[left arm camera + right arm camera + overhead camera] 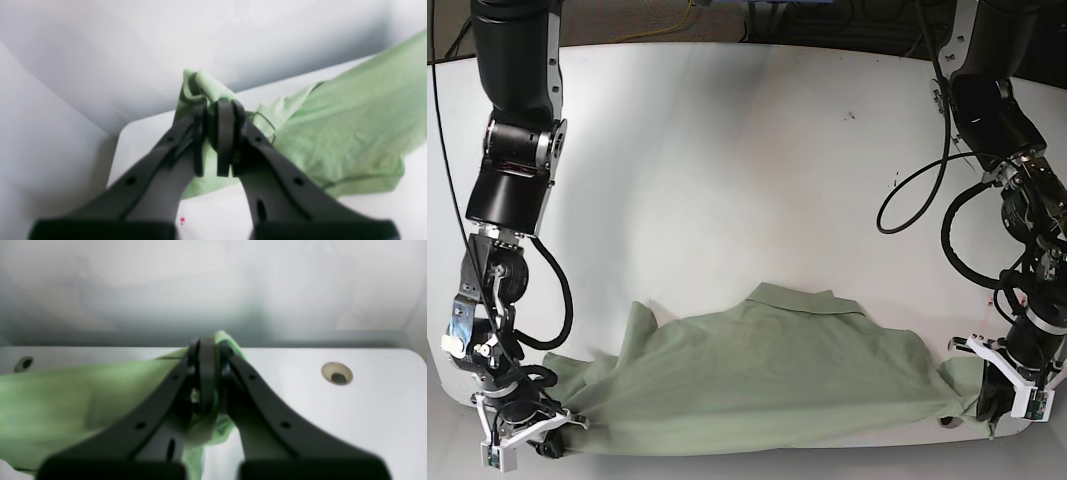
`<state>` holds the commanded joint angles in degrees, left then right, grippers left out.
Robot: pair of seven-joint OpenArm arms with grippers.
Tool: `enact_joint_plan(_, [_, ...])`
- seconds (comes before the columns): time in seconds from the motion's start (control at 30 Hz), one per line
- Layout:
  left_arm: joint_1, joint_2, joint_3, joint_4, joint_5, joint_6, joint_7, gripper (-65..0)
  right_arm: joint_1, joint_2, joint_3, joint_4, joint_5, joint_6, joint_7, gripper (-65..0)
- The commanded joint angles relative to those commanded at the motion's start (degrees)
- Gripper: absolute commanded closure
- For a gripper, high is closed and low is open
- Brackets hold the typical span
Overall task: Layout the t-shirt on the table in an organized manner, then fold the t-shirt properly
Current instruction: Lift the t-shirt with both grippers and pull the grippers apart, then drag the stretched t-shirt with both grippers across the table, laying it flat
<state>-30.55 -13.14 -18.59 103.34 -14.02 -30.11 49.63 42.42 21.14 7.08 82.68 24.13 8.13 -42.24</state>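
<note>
- The t-shirt (767, 375) lies stretched across the near edge of the table (727, 160), collar toward the far side, wrinkled through the middle.
- The right gripper (552, 432) sits at the near corner on the base view's left, clenched on a bunched end of the shirt.
- In the right wrist view, the gripper (206, 373) has its jaws pressed together with green cloth (73, 396) pinched between them; the cloth trails off to the left over the table (333, 426), and a grey grommet (337, 373) sits to the right.
- The left gripper (987, 395) is at the opposite near corner, also clamped on the shirt's end.
- In the left wrist view, that gripper (218, 110) is closed on a folded wad of cloth, with the rest of the shirt (350, 126) spreading to the right.
- A small red mark (182, 220) shows on the table below the jaws.
</note>
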Motion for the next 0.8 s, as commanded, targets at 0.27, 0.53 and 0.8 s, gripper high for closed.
enact_joint_plan(0.27, [8.00, 2.46, -0.09, 2.29, 0.00, 0.00, -0.18, -2.7, -10.99, -2.02, 4.40, 7.74, -0.26, 0.00, 0.00, 0.0])
enact_joint_plan(0.53, [15.56, 3.52, -0.26, 3.60, 0.00, 0.00, -0.26, -2.7, -21.80, -4.48, 5.80, 14.68, -0.35, 0.00, 0.00, 0.0])
enact_joint_plan(0.8, [22.77, 3.78, -0.26, 7.30, -0.09, -0.09, -0.26, -2.7, -32.26, -6.51, 5.98, 22.42, -0.44, 0.00, 0.09, 0.0])
